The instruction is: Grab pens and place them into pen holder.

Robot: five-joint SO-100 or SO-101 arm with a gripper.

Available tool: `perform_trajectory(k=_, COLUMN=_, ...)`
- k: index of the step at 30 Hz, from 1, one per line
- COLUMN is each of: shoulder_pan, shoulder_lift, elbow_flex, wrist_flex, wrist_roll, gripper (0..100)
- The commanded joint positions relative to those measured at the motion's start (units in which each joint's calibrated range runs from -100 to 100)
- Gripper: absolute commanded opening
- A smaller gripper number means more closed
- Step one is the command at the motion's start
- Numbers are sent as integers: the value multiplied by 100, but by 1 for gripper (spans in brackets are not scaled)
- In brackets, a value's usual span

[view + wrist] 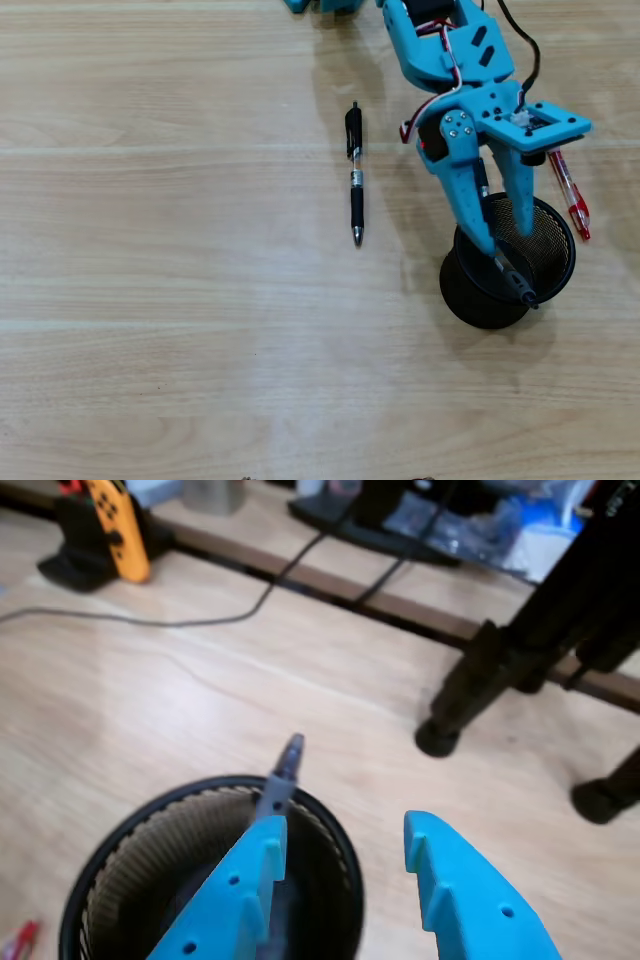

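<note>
The pen holder [556, 262], a black mesh cup, stands at the right of the overhead view. My gripper [505, 235] hangs over its mouth, open, with an empty gap between the blue fingers [455, 890]. A grey-tipped pen [522, 287] leans inside the cup against the left finger, its end poking above the rim [286, 763]. A black pen [355, 178] lies on the table to the left of the arm. A red and clear pen [572, 200] lies just right of the cup, partly under the gripper's body. In the wrist view the holder [100, 865] fills the lower left.
Light wooden table all round. The wrist view shows black stand feet [448, 725] beyond the cup at right, a thin cable [200, 620] across the table, and an orange controller [115, 525] at the top left. The arm's base [430, 30] sits at the top edge.
</note>
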Motion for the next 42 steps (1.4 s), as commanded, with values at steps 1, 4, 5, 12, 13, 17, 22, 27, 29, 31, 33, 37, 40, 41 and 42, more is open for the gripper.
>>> perform_trajectory(k=1, shoulder_pan=316, shoulder_lift=-731, elbow_flex=-1241, wrist_flex=2684, wrist_roll=596, gripper=14)
perform_trajectory(k=4, shoulder_pan=655, shoulder_lift=-816, elbow_flex=-2354, wrist_flex=4764, wrist_roll=1046, gripper=14)
perform_trajectory(k=5, shoulder_pan=776, shoulder_lift=-816, elbow_flex=-2644, wrist_flex=5314, wrist_roll=1166, gripper=14)
perform_trajectory(k=12, shoulder_pan=1501, shoulder_lift=-748, elbow_flex=-2807, wrist_flex=7651, wrist_roll=1788, gripper=15)
perform_trajectory(k=13, shoulder_pan=1542, shoulder_lift=-689, elbow_flex=-2680, wrist_flex=7720, wrist_roll=1908, gripper=15)
perform_trajectory(k=17, shoulder_pan=1614, shoulder_lift=-351, elbow_flex=-2038, wrist_flex=7729, wrist_roll=1971, gripper=15)
perform_trajectory(k=22, shoulder_pan=1647, shoulder_lift=224, elbow_flex=-1458, wrist_flex=7488, wrist_roll=1715, gripper=15)
perform_trajectory(k=27, shoulder_pan=1526, shoulder_lift=824, elbow_flex=-1295, wrist_flex=6938, wrist_roll=1532, gripper=15)
perform_trajectory(k=29, shoulder_pan=1437, shoulder_lift=1035, elbow_flex=-1340, wrist_flex=6912, wrist_roll=1292, gripper=15)
perform_trajectory(k=31, shoulder_pan=1308, shoulder_lift=1145, elbow_flex=-1349, wrist_flex=6912, wrist_roll=1030, gripper=16)
perform_trajectory(k=33, shoulder_pan=1211, shoulder_lift=1238, elbow_flex=-1358, wrist_flex=6912, wrist_roll=800, gripper=18)
perform_trajectory(k=37, shoulder_pan=1074, shoulder_lift=1340, elbow_flex=-1358, wrist_flex=6904, wrist_roll=518, gripper=19)
perform_trajectory(k=40, shoulder_pan=1050, shoulder_lift=1365, elbow_flex=-1259, wrist_flex=6904, wrist_roll=319, gripper=19)
perform_trajectory(k=41, shoulder_pan=1058, shoulder_lift=1365, elbow_flex=-1205, wrist_flex=6904, wrist_roll=283, gripper=19)
perform_trajectory(k=42, shoulder_pan=1066, shoulder_lift=1365, elbow_flex=-1159, wrist_flex=6904, wrist_roll=267, gripper=19)
